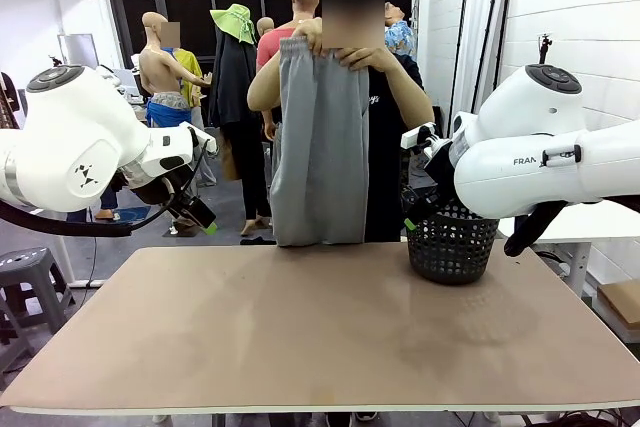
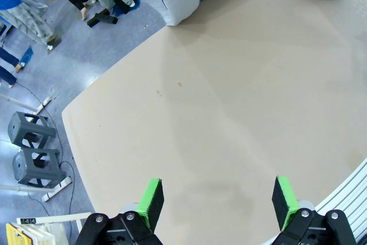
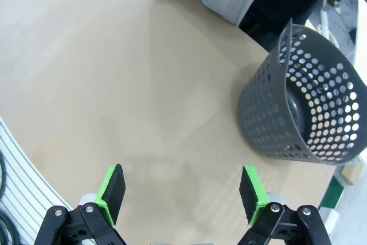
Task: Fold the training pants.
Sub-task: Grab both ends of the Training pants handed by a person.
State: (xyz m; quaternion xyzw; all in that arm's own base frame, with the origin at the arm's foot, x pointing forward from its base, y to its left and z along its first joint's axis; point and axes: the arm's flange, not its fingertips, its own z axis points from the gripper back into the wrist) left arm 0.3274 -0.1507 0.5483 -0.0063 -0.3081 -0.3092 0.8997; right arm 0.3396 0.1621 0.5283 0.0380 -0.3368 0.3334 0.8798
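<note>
We are finding the training pants point(image 1: 320, 147) off the desk point(image 1: 300, 347). A person at the far side is holding them up by the waistband in both hands point(image 1: 345, 52), and they are hanging full length with the leg ends reaching down to about the far edge. Neither gripper is holding anything: the left gripper point(image 2: 218, 196) and the right gripper point(image 3: 183, 185) are both standing with jaws wide apart over bare desk, well short of the cloth. We are judging the main risk to be an early reach. With the soft jersey hanging rather than lying flat, a gripper is likely to pinch one layer, drag the cloth into a bunch, or close near the person's hands. A second risk is sitting just beside the pants on the robot's right, where the black mesh basket point(image 3: 275, 119) is standing: a sweep by the right arm could knock it or snag the cloth on its rim. The front view is giving us the grip at the waistband and the whole hang of the garment. The wrist views are showing just the lower cloth, but they are making the spread of the green pads plain. The right wrist view is also looking into the basket, though we cannot tell what is lying in it.
</note>
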